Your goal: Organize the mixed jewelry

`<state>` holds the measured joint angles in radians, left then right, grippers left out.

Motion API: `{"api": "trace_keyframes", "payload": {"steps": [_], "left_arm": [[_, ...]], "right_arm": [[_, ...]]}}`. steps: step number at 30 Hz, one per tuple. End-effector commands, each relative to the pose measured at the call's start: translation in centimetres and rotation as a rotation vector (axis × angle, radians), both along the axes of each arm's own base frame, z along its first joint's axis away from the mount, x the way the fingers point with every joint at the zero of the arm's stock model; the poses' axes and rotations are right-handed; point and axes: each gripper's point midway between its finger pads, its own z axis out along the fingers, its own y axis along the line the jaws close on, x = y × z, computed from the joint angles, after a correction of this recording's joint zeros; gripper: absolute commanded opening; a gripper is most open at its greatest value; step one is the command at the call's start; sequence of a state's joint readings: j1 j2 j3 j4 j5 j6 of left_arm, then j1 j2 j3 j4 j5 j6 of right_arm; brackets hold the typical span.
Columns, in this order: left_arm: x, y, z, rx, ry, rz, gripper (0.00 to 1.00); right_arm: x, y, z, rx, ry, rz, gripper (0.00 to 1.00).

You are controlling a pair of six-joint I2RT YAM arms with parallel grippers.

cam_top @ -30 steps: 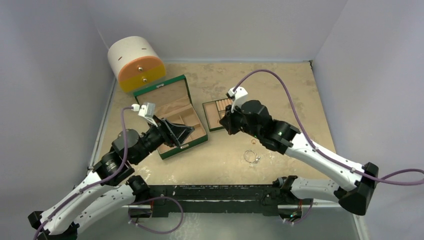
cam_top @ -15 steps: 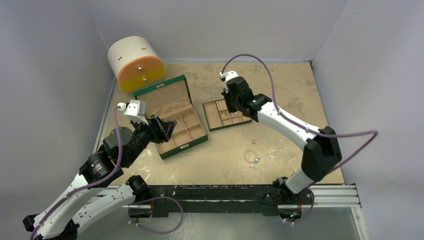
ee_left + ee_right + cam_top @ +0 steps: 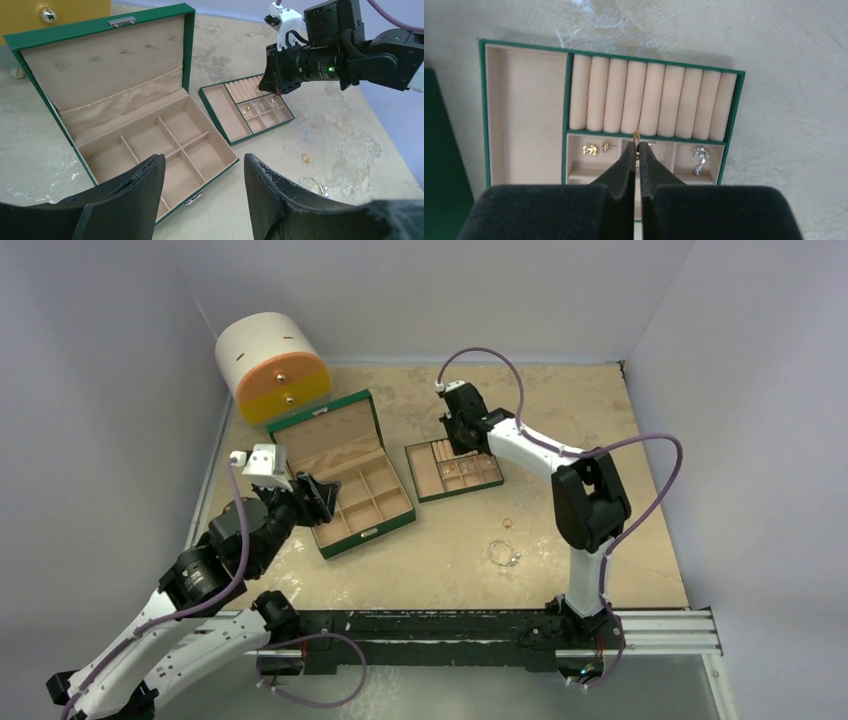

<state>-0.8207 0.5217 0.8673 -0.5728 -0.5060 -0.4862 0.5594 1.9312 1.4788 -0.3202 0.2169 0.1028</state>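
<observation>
- Right gripper [image 3: 637, 147] pinched shut on a tiny gold ring [image 3: 636, 135], above the rolls of the tray [image 3: 483, 110].
- Ring likely light, stiff and slippery; grip the band edge-on.
- Left gripper [image 3: 202, 172], left of the tray: half-open, empty.

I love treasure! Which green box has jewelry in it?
The small lidless tray on the right: gold and silver pieces sit in its little compartments. The bigger box with the raised lid has none.
</observation>
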Motion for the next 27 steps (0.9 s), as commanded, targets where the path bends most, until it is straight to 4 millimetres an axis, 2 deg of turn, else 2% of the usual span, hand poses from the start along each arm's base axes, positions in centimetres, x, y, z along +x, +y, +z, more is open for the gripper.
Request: {"api": "trace_keyframes", "payload": {"steps": [1,17,27], "left_arm": [[0.2,1.0,0.4,0.01,-0.028,0.044,0.59],[0.8,1.2,0.1,0.03,-0.017,0.061,0.59],[1.0,1.3,0.0,0.033,-0.014,0.066,0.59]], "right_arm": [[2.4,0.3,1.9,0.03,-0.053,-0.004,0.0],[3.8,0.5,-1.6,0.044,-0.003,-0.03,0.0],[4.4,-0.2,-4.0,0.026,0.02,-0.067,0.0]]}}
